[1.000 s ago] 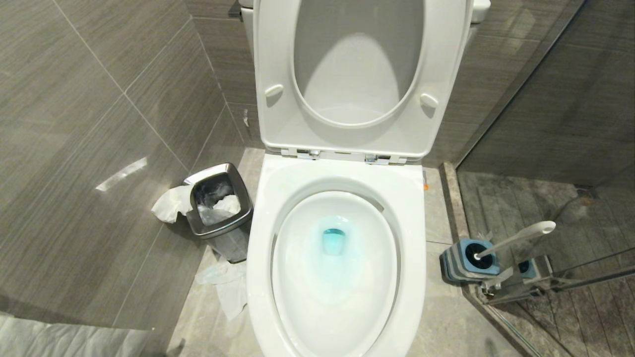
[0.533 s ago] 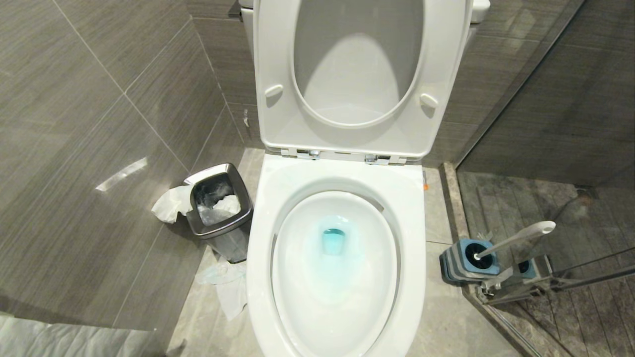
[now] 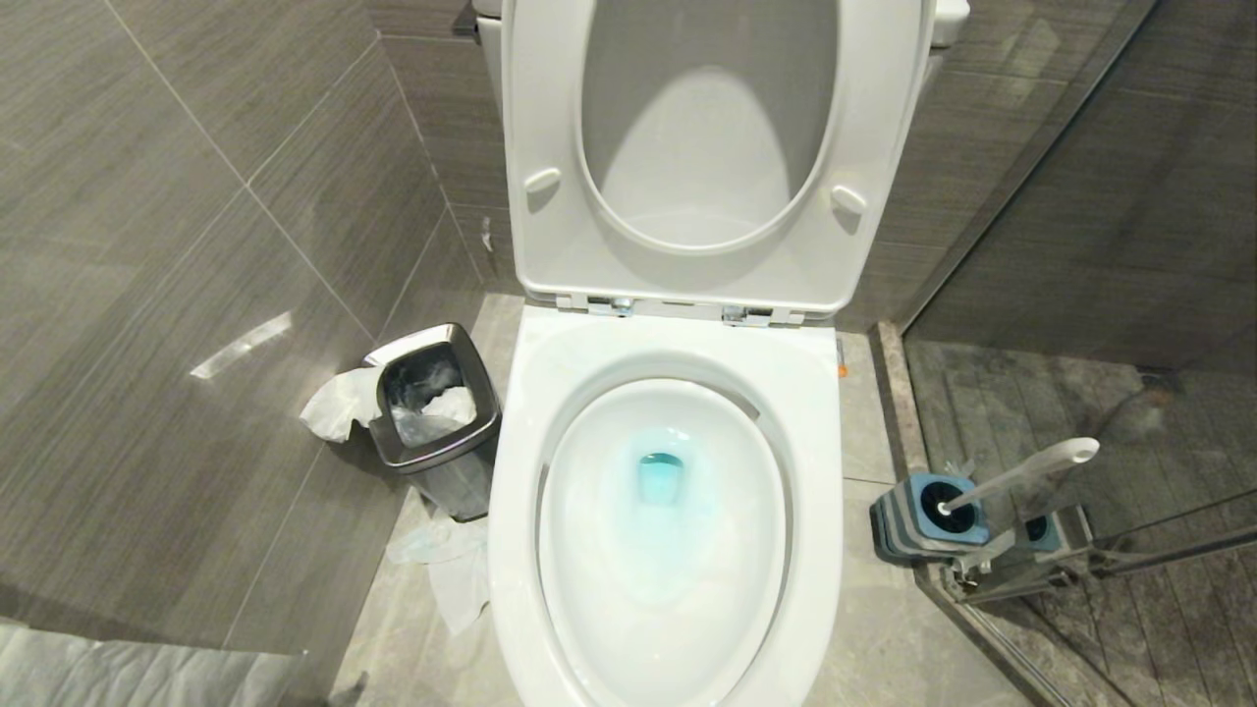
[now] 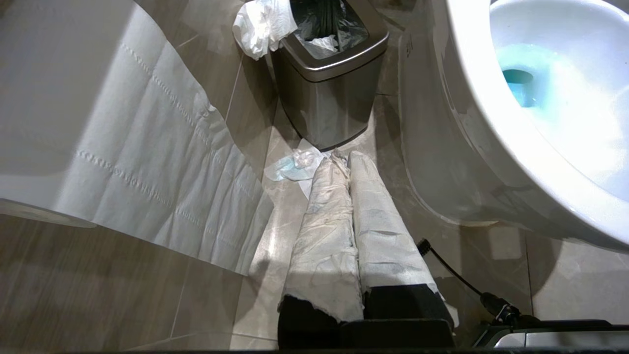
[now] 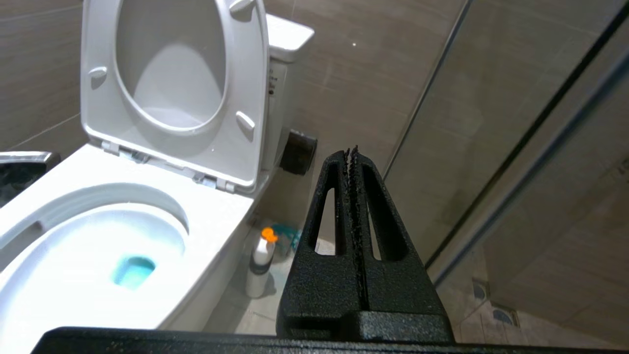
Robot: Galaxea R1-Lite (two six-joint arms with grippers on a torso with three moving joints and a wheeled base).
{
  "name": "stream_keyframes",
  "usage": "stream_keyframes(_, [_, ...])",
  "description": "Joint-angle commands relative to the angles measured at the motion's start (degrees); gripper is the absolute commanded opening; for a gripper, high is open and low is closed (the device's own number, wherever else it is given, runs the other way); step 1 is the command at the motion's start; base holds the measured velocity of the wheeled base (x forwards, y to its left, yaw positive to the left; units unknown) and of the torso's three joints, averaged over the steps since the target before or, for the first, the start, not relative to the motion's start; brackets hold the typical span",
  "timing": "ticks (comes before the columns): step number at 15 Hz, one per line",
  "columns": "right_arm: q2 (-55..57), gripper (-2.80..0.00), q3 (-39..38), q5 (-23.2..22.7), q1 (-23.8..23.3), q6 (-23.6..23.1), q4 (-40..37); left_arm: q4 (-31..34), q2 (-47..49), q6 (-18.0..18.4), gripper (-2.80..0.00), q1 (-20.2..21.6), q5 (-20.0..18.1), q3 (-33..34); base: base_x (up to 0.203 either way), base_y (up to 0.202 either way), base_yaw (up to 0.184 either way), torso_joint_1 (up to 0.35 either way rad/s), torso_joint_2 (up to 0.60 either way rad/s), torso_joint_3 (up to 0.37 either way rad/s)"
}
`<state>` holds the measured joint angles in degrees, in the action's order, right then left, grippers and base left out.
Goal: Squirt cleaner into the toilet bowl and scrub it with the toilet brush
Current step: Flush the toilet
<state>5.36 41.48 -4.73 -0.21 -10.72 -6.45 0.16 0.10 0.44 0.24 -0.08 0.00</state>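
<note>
The white toilet bowl stands in the middle of the head view, with its seat and lid raised and blue water at the bottom. The toilet brush leans in its blue-topped holder on the floor to the right. A white cleaner bottle with an orange cap stands on the floor beside the bowl. My right gripper is shut and empty, out in the air right of the toilet. My left gripper, its fingers wrapped in white paper, is shut low beside the bowl. Neither arm shows in the head view.
A square steel waste bin with tissue hanging over it stands left of the toilet. Crumpled tissue lies on the floor in front of it. A glass shower partition closes the right side. A toilet paper sheet hangs near my left gripper.
</note>
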Motion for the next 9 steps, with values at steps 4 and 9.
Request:
stream_keyframes(4, [-5.44, -2.8, -3.19, -0.06, 0.11, 0.81, -5.59, 0.01, 0.08, 0.0, -2.8, 0.02, -0.01, 0.09, 0.0, 0.0, 0.0, 0.0, 0.0, 0.0])
stream_keyframes(9, [-5.44, -2.8, -18.96, -0.13, 0.11, 4.14, -3.92, 0.01, 0.08, 0.0, -2.8, 0.02, -0.01, 0.0, 0.0, 0.0, 0.0, 0.0, 0.0, 0.0])
